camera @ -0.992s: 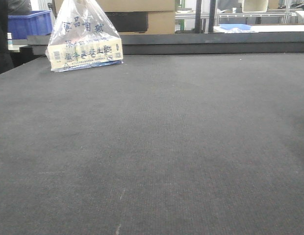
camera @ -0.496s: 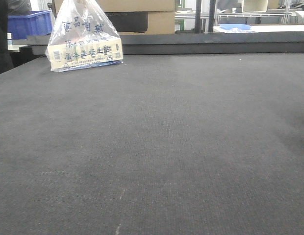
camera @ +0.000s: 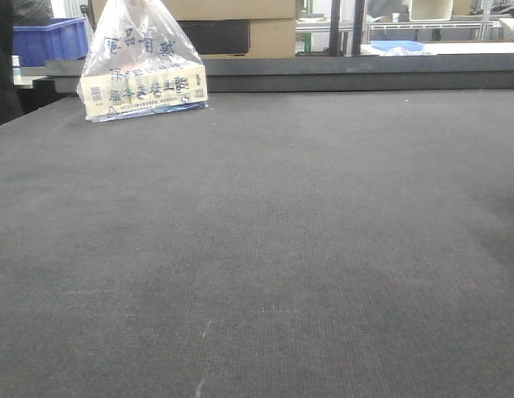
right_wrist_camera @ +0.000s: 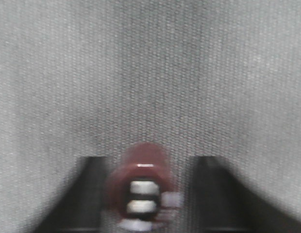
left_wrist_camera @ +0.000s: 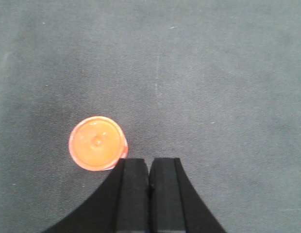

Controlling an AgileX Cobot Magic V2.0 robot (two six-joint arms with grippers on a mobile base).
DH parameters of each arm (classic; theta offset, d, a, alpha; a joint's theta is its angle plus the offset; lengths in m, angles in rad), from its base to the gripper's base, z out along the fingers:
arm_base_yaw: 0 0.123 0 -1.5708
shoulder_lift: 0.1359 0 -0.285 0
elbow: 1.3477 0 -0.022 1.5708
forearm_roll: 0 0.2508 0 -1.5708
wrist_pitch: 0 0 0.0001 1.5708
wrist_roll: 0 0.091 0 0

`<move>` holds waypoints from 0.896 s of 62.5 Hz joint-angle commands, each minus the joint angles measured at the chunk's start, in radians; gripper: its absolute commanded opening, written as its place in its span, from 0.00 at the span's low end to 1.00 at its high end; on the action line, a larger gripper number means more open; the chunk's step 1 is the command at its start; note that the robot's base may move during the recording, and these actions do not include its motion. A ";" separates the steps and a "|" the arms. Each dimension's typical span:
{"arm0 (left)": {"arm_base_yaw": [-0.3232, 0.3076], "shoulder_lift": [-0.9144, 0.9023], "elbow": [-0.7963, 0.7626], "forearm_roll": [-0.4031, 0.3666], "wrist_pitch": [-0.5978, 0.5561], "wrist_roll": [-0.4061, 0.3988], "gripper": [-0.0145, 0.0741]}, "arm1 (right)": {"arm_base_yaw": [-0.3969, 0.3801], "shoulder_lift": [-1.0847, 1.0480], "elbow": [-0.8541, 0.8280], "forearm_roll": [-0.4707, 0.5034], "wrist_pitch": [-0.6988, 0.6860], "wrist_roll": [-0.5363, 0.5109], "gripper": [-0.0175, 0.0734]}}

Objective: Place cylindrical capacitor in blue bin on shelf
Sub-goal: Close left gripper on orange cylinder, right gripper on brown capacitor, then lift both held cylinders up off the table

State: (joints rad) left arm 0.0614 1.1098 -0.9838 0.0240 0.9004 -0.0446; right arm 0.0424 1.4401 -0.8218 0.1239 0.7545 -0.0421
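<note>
I am seeing the dark red cylindrical capacitor (right_wrist_camera: 141,184) sitting end-on between the spread fingers of the right tool (right_wrist_camera: 148,161), long axis running along that tool's approach, while the left tool (left_wrist_camera: 150,162) is hanging pressed together, apparently farther off.

the only print stands on the clear plastic bag (camera: 143,62) at the far left of the dark table (camera: 265,249). rows of large dark blue chinese characters run across its face, warped by creases, and i cannot read them with certainty. near the bag's lower left corner sit a small dark barcode-like block and a small triangle sign, with a line of tiny print beside them, too small to read. the cylindrical capacitor (right_wrist_camera: 141,187) is too blurred to tell any marking.
</note>
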 commanded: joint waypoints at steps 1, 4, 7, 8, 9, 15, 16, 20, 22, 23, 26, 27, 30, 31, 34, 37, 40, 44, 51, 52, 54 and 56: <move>0.002 0.001 -0.005 0.032 -0.007 -0.009 0.11 | 0.000 0.005 -0.004 0.002 -0.003 -0.001 0.26; 0.002 0.001 -0.003 0.050 -0.004 -0.010 0.20 | 0.000 0.007 -0.004 0.002 -0.003 -0.001 0.16; 0.002 0.003 -0.003 0.063 -0.004 -0.013 0.30 | 0.000 0.010 -0.004 0.002 -0.003 -0.001 0.08; 0.002 0.003 -0.003 0.071 -0.004 -0.016 0.36 | 0.000 0.010 -0.004 0.002 -0.003 -0.001 0.05; 0.002 0.003 -0.003 0.074 -0.008 -0.019 0.38 | 0.000 0.010 -0.004 0.002 -0.003 -0.001 0.03; 0.002 0.003 -0.003 0.101 -0.028 -0.030 0.66 | 0.000 0.010 -0.004 0.002 -0.003 -0.001 0.01; 0.002 0.003 -0.003 0.111 -0.033 -0.038 0.70 | 0.000 0.010 -0.004 0.002 -0.003 -0.001 0.01; 0.002 0.013 -0.003 0.160 -0.040 -0.087 0.84 | 0.000 0.010 -0.004 0.002 -0.004 -0.001 0.01; 0.002 0.025 -0.003 0.184 -0.043 -0.107 0.87 | 0.000 0.010 -0.004 0.002 -0.007 -0.001 0.01; 0.002 0.031 -0.003 0.195 -0.043 -0.116 0.86 | 0.000 0.010 -0.004 0.002 -0.007 -0.001 0.01; 0.002 0.053 -0.003 0.210 -0.043 -0.121 0.84 | 0.000 0.010 -0.004 0.003 -0.006 -0.001 0.01; 0.002 0.063 -0.003 0.210 -0.043 -0.121 0.84 | 0.000 0.010 -0.004 0.003 -0.006 -0.001 0.01; 0.002 0.096 -0.003 0.210 -0.044 -0.121 0.83 | 0.000 0.010 -0.004 0.006 -0.006 -0.001 0.01; 0.002 0.106 -0.003 0.210 -0.044 -0.121 0.82 | 0.000 0.010 -0.004 0.007 -0.006 -0.001 0.01; 0.002 0.143 -0.003 0.210 -0.044 -0.121 0.82 | 0.000 0.010 -0.004 0.009 -0.008 -0.001 0.01; 0.002 0.186 -0.003 0.210 -0.044 -0.121 0.82 | 0.000 0.010 -0.004 0.009 -0.008 -0.001 0.01; 0.002 0.217 -0.003 0.210 -0.043 -0.121 0.82 | 0.000 0.010 -0.004 0.009 -0.008 -0.001 0.01; 0.002 0.259 -0.003 0.206 -0.043 -0.121 0.82 | 0.000 0.010 -0.004 0.009 -0.010 -0.001 0.01; 0.002 0.314 -0.003 0.204 -0.043 -0.121 0.82 | 0.000 0.010 -0.004 0.010 -0.022 -0.001 0.01; 0.002 0.321 -0.003 0.204 -0.043 -0.121 0.82 | 0.000 0.010 -0.004 0.010 -0.022 -0.001 0.01; 0.002 0.336 -0.003 0.204 -0.043 -0.121 0.82 | 0.000 0.010 -0.004 0.010 -0.027 -0.001 0.01; 0.002 0.345 -0.003 0.204 -0.043 -0.121 0.82 | 0.000 0.010 -0.004 0.010 -0.030 -0.001 0.01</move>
State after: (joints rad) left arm 0.0614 1.4288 -0.9838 0.2291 0.8690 -0.1568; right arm 0.0424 1.4425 -0.8218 0.1286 0.7505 -0.0421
